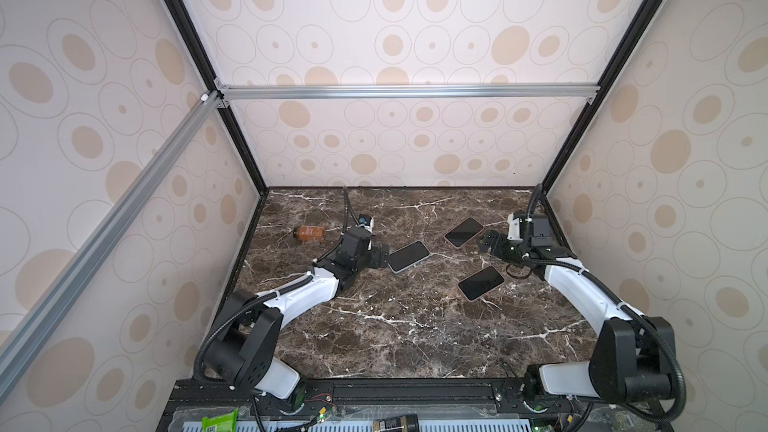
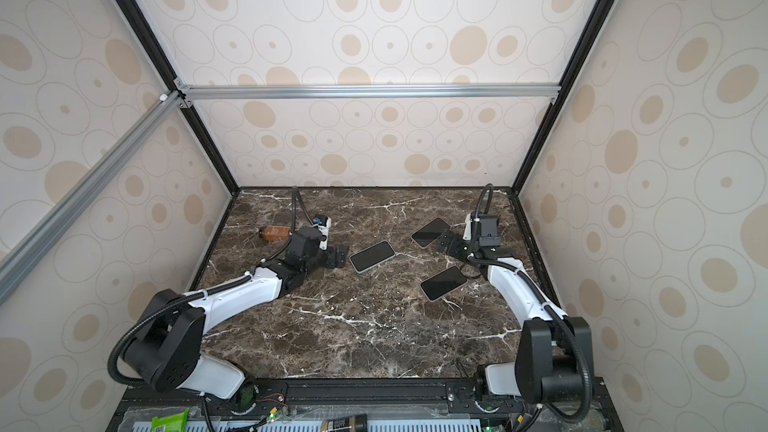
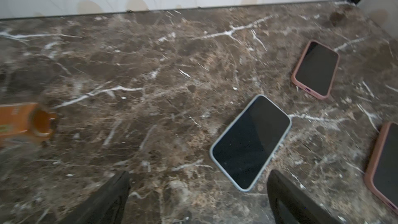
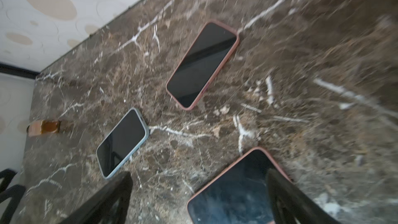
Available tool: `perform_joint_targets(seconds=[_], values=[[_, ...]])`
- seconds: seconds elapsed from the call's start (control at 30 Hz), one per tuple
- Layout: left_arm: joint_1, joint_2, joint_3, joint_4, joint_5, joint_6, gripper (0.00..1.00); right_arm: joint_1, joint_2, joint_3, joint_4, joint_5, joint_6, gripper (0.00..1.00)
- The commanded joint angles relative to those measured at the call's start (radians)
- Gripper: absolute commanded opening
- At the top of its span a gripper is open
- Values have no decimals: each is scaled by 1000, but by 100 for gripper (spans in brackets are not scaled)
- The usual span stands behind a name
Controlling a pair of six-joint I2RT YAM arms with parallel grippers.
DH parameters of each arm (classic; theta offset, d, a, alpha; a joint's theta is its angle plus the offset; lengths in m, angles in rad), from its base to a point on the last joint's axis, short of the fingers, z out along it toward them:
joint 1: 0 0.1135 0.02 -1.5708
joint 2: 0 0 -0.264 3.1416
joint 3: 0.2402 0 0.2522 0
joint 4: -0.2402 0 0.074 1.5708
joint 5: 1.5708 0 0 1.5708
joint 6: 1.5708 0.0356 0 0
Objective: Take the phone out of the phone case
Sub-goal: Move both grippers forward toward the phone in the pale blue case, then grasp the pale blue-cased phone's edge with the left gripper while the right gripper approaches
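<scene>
The left gripper (image 1: pixel 380 258) is spread wide and holds nothing. In the left wrist view, the near corner of the black-screened phone in a pale grey case (image 3: pixel 251 142) lies in the gap between its black fingers (image 3: pixel 112 192). Whether they touch it I cannot tell.

Taking the back wall in both top views as 12 o'clock, that phone lies flat and screen up near the table's middle, at the left gripper's 3 o'clock.

The right gripper (image 1: pixel 483 243) is also fully open and empty. At its 9 o'clock, close by, a black-screened phone in a pink case (image 1: pixel 464 232) lies flat. A second pink-cased phone (image 1: pixel 481 283) lies at the right gripper's 6 o'clock, apart from the other two. All three sit in their cases.

A small amber glass bottle with an orange label (image 1: pixel 309 234) lies on its side at the left gripper's 10 o'clock, well clear of the phones. Everything rests on the dark brown marble-patterned table (image 1: pixel 395 334) with white veins.
</scene>
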Motion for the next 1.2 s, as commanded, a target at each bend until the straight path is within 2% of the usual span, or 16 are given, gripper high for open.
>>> perform_joint_targets(seconds=[0.0,0.1,0.3,0.5,0.63,0.77,0.83,1.17], values=[[-23,86,114,-95,92,74,99,54,36,26,-84,-128,41,100],[-36,149,207,-160,121,150,99,150,48,41,-91,-64,58,100],[-36,238,311,-270,200,299,99,271,84,39,-1,-36,137,99],[-35,305,402,-368,322,397,99,274,-26,-13,123,-11,159,100],[-36,357,459,-404,321,425,99,275,-85,-42,184,46,133,100],[-36,409,512,-440,327,433,99,275,-126,-30,139,117,66,100],[-36,438,544,-479,306,452,99,274,-145,-36,134,153,78,100],[-36,518,624,-544,254,509,99,273,-226,-55,116,65,4,99]])
